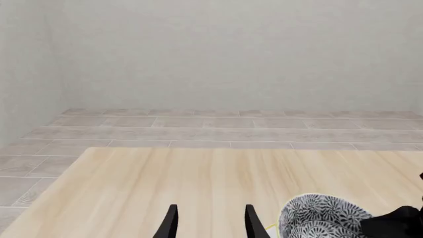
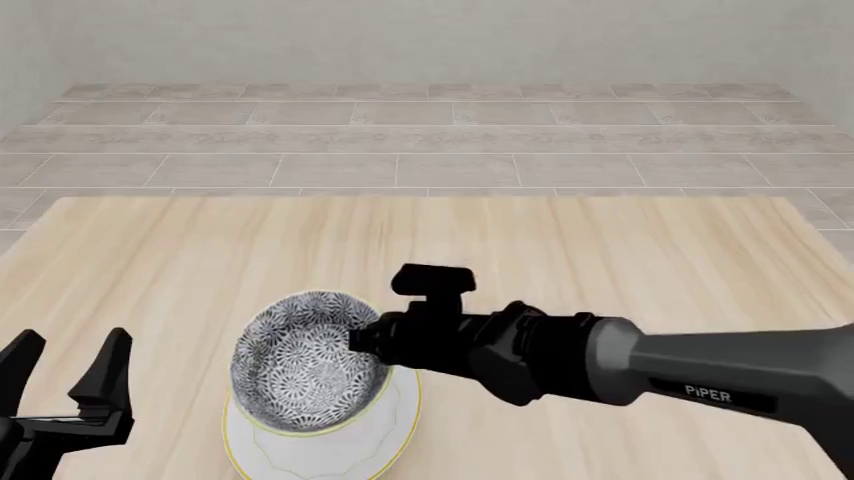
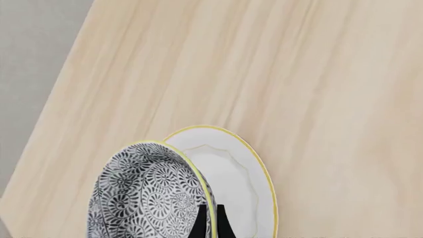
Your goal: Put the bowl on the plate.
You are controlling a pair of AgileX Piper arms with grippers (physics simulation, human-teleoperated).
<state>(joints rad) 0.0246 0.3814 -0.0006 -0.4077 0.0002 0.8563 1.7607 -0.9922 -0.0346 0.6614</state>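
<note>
One pinch on the rim is all that carries the deep round bowl with its blue-grey and white floral pattern and thin yellow rim [image 2: 308, 360]. The right gripper [image 2: 363, 340] has its dark fingers [image 3: 210, 223] clamped across the bowl's wall, one inside, one outside. The bowl hangs tilted over the flat white plate with the gold rim [image 2: 380, 430], which lies on the pale wooden table [image 2: 601, 250] near the front edge. Whether the bowl's foot already touches the plate, I cannot tell.

The bowl looks like glazed ceramic: stiff, smooth, likely slippery and brittle. A rim grip lets it swing and slide, so it probably wants levelling and a gentle lowering, centred so it sits inside the plate's rim. A drop could chip either piece or nudge the plate.

Over on the other side, the left gripper [image 2: 67, 375] hovers with its prongs spread apart, holding nothing, beside the plate.
</note>
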